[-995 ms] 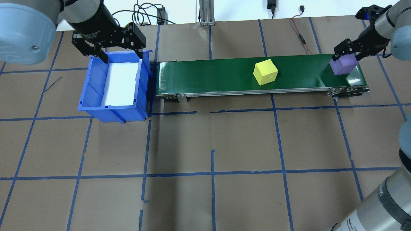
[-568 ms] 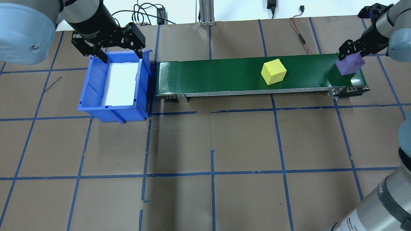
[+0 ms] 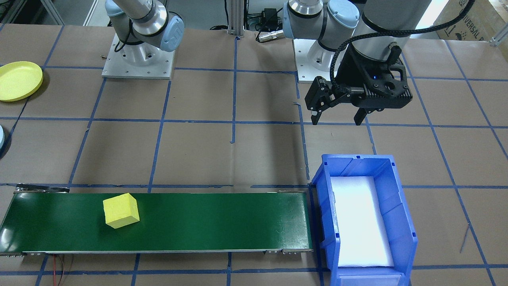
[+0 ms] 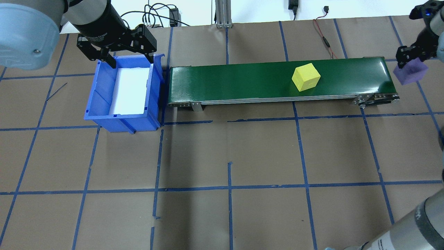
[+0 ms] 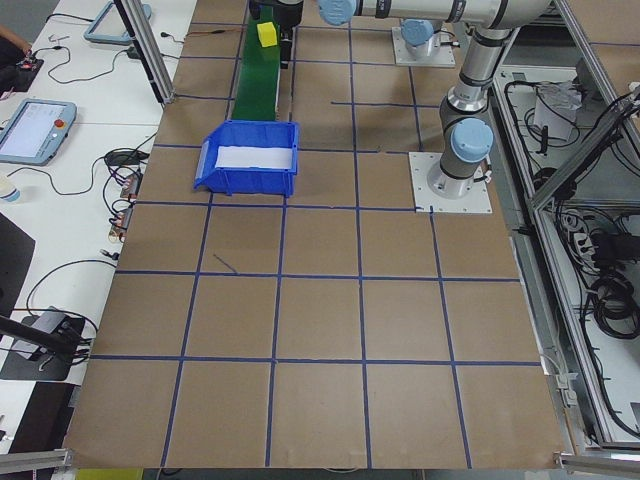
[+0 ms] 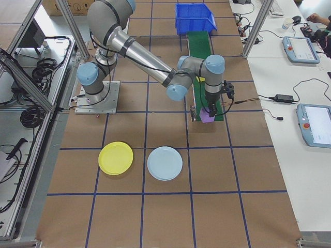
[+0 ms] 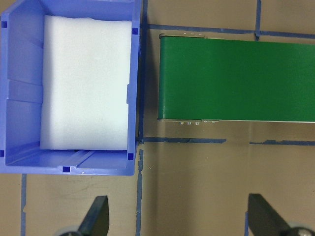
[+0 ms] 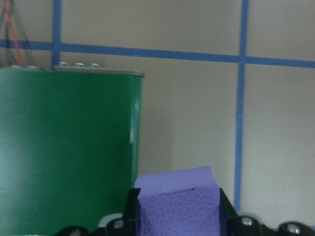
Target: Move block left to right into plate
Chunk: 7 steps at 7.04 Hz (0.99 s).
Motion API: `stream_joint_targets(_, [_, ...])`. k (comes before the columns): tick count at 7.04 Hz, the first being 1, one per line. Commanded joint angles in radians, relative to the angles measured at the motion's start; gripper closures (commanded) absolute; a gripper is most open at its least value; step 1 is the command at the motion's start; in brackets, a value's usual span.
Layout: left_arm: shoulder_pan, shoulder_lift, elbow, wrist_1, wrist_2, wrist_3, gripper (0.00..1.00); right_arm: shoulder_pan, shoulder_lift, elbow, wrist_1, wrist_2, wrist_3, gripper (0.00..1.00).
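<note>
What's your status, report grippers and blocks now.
Right gripper shut on purple foam cube, off the green conveyor belt's end. Left gripper open, empty. Yellow foam cube on belt. Nothing blocking.

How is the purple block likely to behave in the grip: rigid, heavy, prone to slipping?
The purple block looks like foam with a textured face, so probably light and slightly squashy. The right gripper holds it clear of the green belt with jaws on flat opposite faces, so slipping seems unlikely. Being a cube, it should not roll once set down.
</note>
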Motion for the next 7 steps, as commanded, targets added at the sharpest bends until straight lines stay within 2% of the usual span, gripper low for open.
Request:
stream_joint_targets(1, [-0.001,0.0,0.0,0.0,0.0,0.0,0.0,-0.202,-0.01,0.003,0.0,0.093,-0.248,0.74])
stream_joint_targets(3, [0.0,0.0,0.0,0.0,-0.002,0.0,0.0,-0.376,-0.008,0.072,0.018,0.1,-0.347,0.74])
stream_joint_targets(6, [-0.001,0.0,0.0,0.0,-0.005,0.0,0.0,-0.513,-0.01,0.182,0.018,0.098,-0.392,0.68])
stream_joint_targets(7, [-0.001,0.0,0.0,0.0,-0.006,0.0,0.0,-0.514,-0.01,0.189,0.021,0.1,-0.392,0.46])
